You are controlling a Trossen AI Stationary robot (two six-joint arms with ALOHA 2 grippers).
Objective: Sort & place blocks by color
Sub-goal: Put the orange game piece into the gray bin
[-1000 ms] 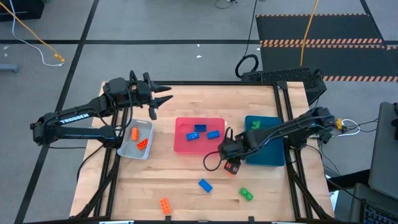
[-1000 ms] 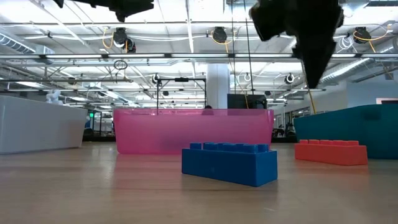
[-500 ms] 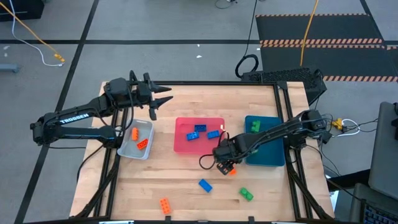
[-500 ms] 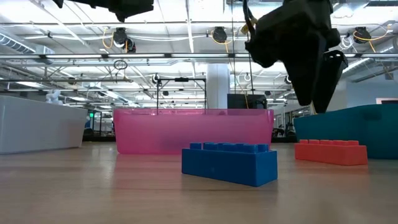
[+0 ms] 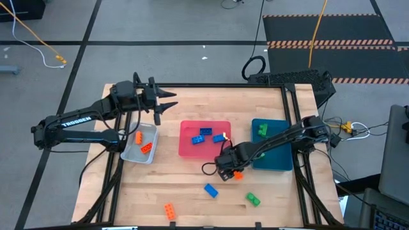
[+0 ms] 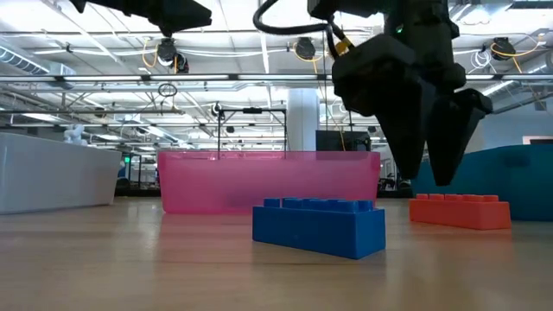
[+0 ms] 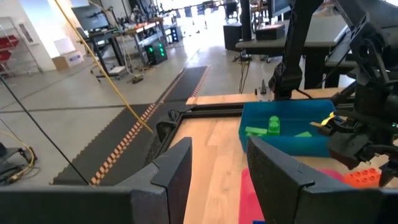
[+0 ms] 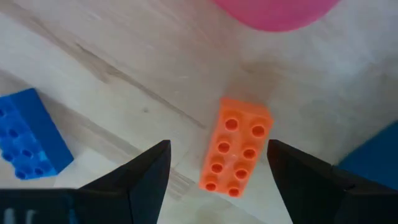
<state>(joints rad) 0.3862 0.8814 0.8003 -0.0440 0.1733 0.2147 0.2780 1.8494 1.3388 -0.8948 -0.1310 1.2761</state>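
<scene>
— Where's the orange block point(image 8: 235, 148)?
— On the desk point(image 5: 192, 191), between pink tray point(image 5: 185, 150) and teal tray point(image 5: 281, 163). My right tool point(image 8: 217, 171) hangs open above it, empty.
— Left tool point(image 5: 167, 101)?
— Part-open, empty, raised near the grey tray point(image 5: 131, 155).

The right gripper point(image 5: 231, 174) has swung toward the pink tray point(image 5: 189, 151) and opened wider over the orange block point(image 8: 236, 155).

3 trays point(image 5: 204, 123) mid-table; loose blocks point(image 5: 211, 190) on table point(image 5: 192, 102) in front.
</scene>
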